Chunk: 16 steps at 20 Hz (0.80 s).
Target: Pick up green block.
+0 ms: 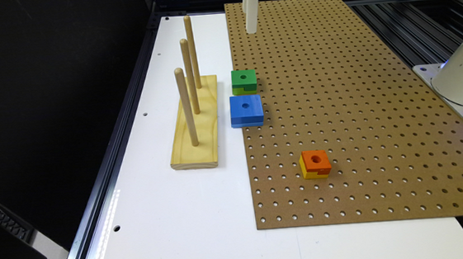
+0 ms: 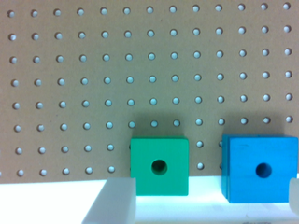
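Green block (image 1: 244, 81): we see it on the pegboard (image 1: 358, 107), at the board's edge on the exterior view's left, roughly a third of the way along that edge from the far end. In the wrist view (image 2: 159, 166) its side overhangs or meets the board edge where the white table (image 1: 172, 217) begins.
Orientation: flat, dark green face with round hole up; lime notched layer below, the notch on the side facing the exterior camera. Top looks square, so we can name no long axis; sides run parallel to the board edges.
Neighbours: blue block (image 1: 246, 110) just beside it along the same board edge, nearer the exterior camera, a narrow gap between them. Peg stand (image 1: 195, 122) on the white table, near the green block across the board edge, apart from it. Orange block (image 1: 315, 164) well apart, further in on the board.
Open room: bare board on the far side of the green block and towards the board's middle; tight on the blue-block side.
Gripper (image 1: 250, 18): above the far end of the board, off the surface, well apart from the green block.
Fingers (image 2: 112, 203): spread apart, nothing between them, one pale pad at each side of the wrist view.
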Each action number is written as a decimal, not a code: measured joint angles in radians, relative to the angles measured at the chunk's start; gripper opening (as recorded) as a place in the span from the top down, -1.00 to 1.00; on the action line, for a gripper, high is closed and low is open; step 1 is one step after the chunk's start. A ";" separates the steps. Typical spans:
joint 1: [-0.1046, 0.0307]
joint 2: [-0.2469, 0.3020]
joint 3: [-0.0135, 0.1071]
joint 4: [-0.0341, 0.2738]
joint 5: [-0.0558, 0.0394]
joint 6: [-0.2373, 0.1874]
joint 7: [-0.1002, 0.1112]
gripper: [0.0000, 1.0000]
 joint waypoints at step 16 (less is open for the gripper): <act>-0.002 0.164 0.000 0.008 -0.0113 0.135 0.000 -1.00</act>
